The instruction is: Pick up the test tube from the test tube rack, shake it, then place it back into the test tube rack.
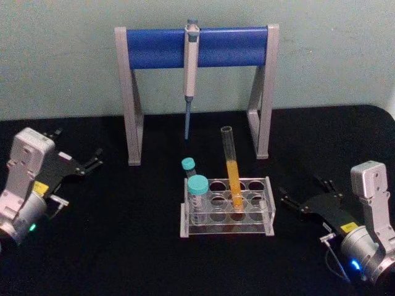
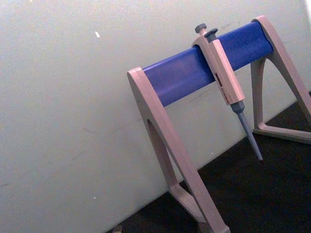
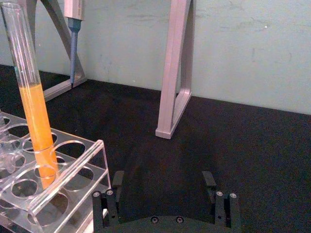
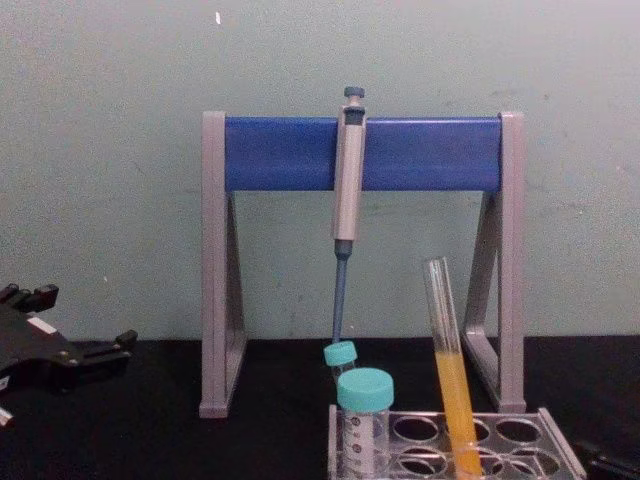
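1. Long clear glass test tube holding orange liquid stands tilted in the low clear plastic rack, middle hole.
2. Right pincer open, empty, right of rack.
3. Left pincer open, empty, parked far left.

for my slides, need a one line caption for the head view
Test tube leaning in its rack, both grippers open on either side.

Orange-yellow liquid fills the clear test tube; teal caps, blue-barred grey stand.
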### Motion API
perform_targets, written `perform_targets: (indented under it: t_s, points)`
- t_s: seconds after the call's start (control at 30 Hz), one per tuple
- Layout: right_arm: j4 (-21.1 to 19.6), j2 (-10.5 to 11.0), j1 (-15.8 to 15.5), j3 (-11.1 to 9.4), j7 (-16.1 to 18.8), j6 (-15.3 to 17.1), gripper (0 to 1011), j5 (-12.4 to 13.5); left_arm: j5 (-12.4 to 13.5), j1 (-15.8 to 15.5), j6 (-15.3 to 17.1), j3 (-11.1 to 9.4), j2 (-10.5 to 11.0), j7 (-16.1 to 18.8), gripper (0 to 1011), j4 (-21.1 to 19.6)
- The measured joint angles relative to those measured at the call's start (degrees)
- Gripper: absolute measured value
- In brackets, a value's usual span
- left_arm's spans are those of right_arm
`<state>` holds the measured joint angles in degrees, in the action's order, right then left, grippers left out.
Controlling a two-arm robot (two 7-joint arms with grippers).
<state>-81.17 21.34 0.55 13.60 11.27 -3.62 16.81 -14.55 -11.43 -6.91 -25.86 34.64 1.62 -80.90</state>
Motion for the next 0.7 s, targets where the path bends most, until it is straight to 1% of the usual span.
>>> perform_targets:
  t_s: [0.7]
  points:
    - [-0.3, 0.2, -0.2, 0.0, -0.3, 0.0, 1000, 0.1, 0.0, 0.0, 0.0, 0.0, 0.0, 0.0, 1001, 0.0]
